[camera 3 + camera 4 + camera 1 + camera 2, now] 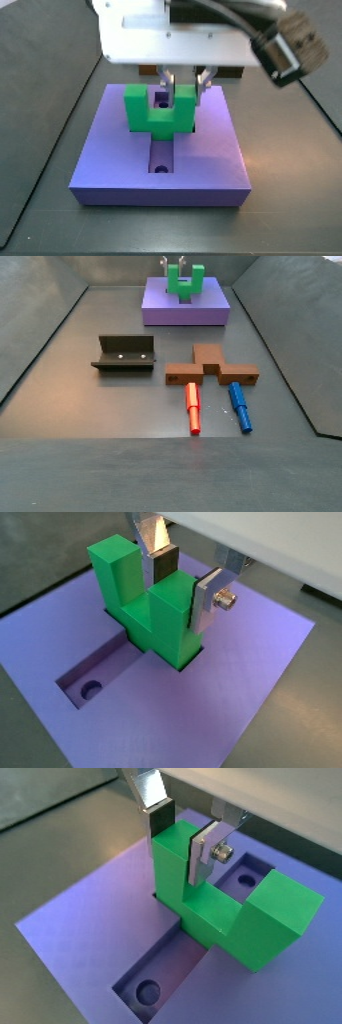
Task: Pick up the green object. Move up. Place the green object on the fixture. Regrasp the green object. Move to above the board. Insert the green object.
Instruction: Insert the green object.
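Note:
The green object (160, 622) (221, 918) stands upright in the cross-shaped recess of the purple board (241, 702) (74, 933), its lower part sunk into the slot. My gripper (185, 592) (183, 848) is directly above the board, shut on one raised arm of the green object, with a dark pad on one side and a silver finger plate (207, 600) on the other. Both side views show the same hold on the green object (158, 112) (185, 283), seated in the board (201, 160) (160, 311). The fixture (123, 353) stands empty on the floor.
A brown T-shaped piece (210, 366) lies on the floor beside the fixture, with a red peg (194, 406) and a blue peg (238, 406) next to it. Part of the recess (94, 677) and a round hole (247, 873) in the board stay uncovered. Sloped walls ring the floor.

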You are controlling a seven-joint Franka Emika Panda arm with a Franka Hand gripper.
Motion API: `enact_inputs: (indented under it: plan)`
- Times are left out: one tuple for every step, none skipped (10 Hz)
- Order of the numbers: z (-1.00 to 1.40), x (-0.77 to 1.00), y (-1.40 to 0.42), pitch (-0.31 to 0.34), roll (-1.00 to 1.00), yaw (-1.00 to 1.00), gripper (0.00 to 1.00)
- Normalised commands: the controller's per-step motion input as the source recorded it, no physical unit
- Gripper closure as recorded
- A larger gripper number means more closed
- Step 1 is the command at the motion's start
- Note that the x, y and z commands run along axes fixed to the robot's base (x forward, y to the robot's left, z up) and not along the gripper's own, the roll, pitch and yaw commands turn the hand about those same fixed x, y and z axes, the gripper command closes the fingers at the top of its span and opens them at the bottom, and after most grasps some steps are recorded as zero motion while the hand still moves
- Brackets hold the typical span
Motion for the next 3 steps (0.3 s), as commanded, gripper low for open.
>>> enact_inputs:
  plan:
    - [-0.43, -0.08, 0.0, -0.001, 0.05, -0.05, 1.0]
    - [-0.06, 0.0, 0.0, -0.003, 0.0, 0.0, 1.0]
    - [0.0, 0.0, 0.0, 0.0, 0.0, 0.0, 1.0]
